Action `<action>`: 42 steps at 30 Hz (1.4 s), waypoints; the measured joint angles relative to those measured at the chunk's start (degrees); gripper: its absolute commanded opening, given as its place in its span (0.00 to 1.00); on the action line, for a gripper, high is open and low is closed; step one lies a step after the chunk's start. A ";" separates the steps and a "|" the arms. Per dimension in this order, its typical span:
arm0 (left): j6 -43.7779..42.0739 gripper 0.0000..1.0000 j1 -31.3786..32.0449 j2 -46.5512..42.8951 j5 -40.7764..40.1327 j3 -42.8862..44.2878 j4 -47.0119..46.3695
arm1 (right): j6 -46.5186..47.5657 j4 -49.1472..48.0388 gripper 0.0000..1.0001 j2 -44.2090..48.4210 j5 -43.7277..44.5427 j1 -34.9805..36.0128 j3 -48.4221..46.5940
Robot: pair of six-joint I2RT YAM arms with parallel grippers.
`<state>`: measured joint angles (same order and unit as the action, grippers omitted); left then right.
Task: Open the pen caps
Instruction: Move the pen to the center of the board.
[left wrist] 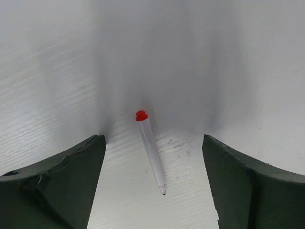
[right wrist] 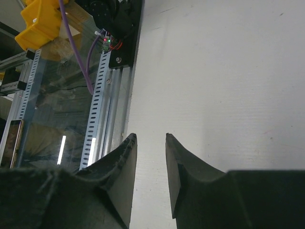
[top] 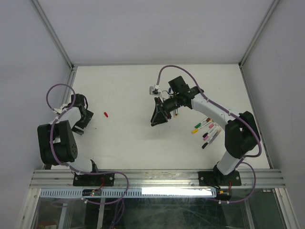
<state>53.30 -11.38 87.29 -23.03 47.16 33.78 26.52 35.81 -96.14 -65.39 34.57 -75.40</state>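
Note:
A clear pen barrel with a red end plug (top: 106,114) lies alone on the white table (top: 128,90), just right of my left gripper (top: 80,128). In the left wrist view, the slim clear pen barrel (left wrist: 152,152) with a red end plug (left wrist: 141,115) and a bare tip lies flat between the wide-apart fingers of my left gripper (left wrist: 153,141); neither finger touches it. My right gripper (top: 156,119) hangs over mid-table. In its wrist view, my right gripper (right wrist: 150,138) shows a narrow gap with nothing in it. Several capped pens (top: 207,130) lie at the right.
A metal rail (top: 152,177) runs along the near edge, with both arm bases bolted to it. White walls close the table at the left, back and right. The right wrist view shows the slotted rail (right wrist: 102,95) and a yellow part (right wrist: 40,21) beyond the table edge.

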 measured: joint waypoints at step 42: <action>-20.92 0.99 1.22 -31.12 36.24 -1.68 -18.25 | 0.74 -3.30 0.75 10.86 10.67 -5.81 2.89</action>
<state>32.38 -10.15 56.16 13.21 45.47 15.53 27.27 32.51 -85.27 -54.72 28.75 -72.51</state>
